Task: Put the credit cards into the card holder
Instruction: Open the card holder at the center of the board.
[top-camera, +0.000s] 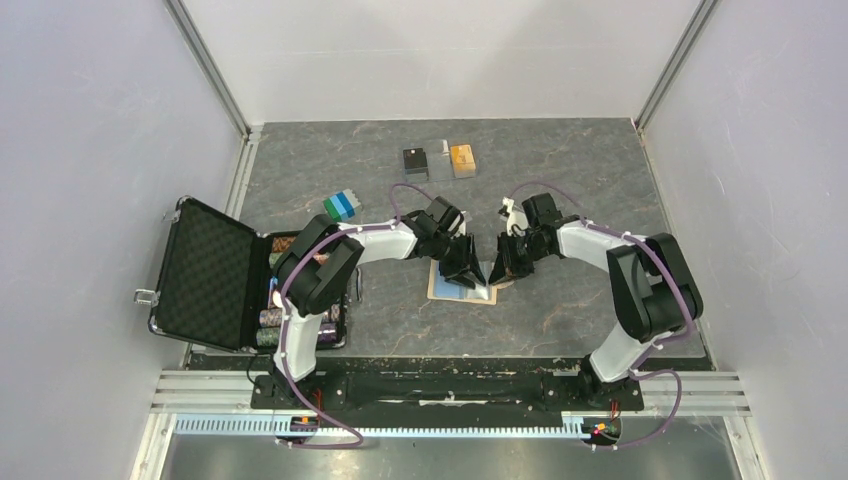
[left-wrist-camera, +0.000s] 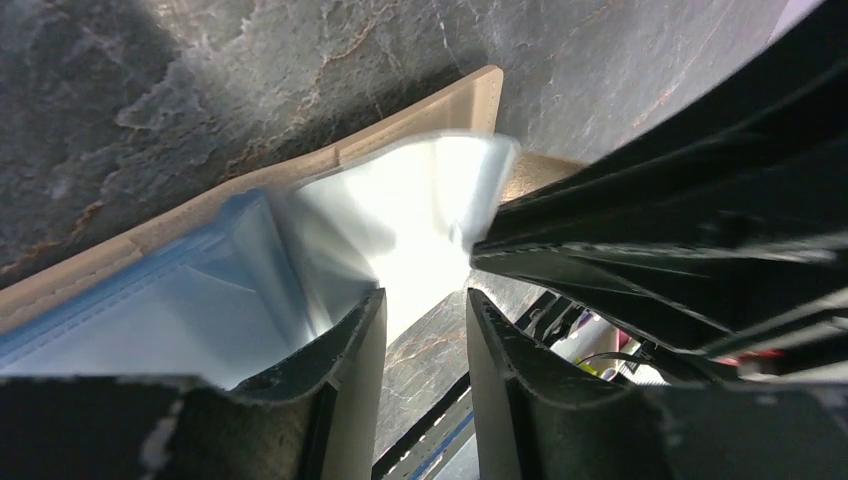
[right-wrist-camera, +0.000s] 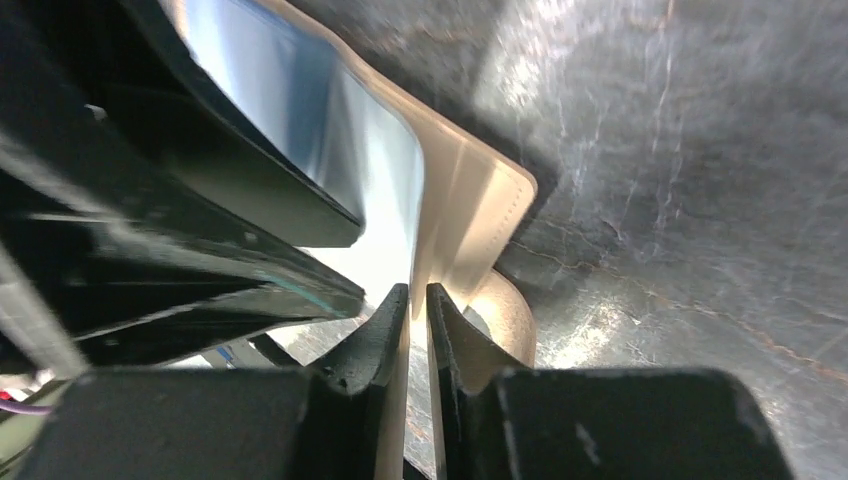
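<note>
Grey marbled table (top-camera: 600, 190) carries everything, and at its left edge a black case (top-camera: 210, 270) lies open. Smaller, near the middle, the holder (top-camera: 460, 293) lies spread flat, tan rim outward and light-blue lining up, with both arms bent in over it. Well behind it sit a black box (top-camera: 415, 162) and an orange box (top-camera: 462, 158). No cards show in any view, neither between the fingers nor on the lining, so I judge none is in yet.

What could go wrong, as I read it:
- The right grip sits at the very edge of a thin leaf. A pull upward or sideways could let the leaf slip out, and the pocket would fall shut.
- The two grippers stand nearly tip to tip, so a small drift could knock one against the other.
- If nothing pins the lining down, the whole holder may drag across the table with the right arm.

The left gripper (left-wrist-camera: 425, 300) is partly open, with part of the holder's pale leaf and bare table showing between its fingers. One finger (left-wrist-camera: 345, 340) lies on or just over the blue lining; I cannot tell which. The right gripper (right-wrist-camera: 418, 295) is almost closed, pinching the pale thin edge of the holder's leaf.
</note>
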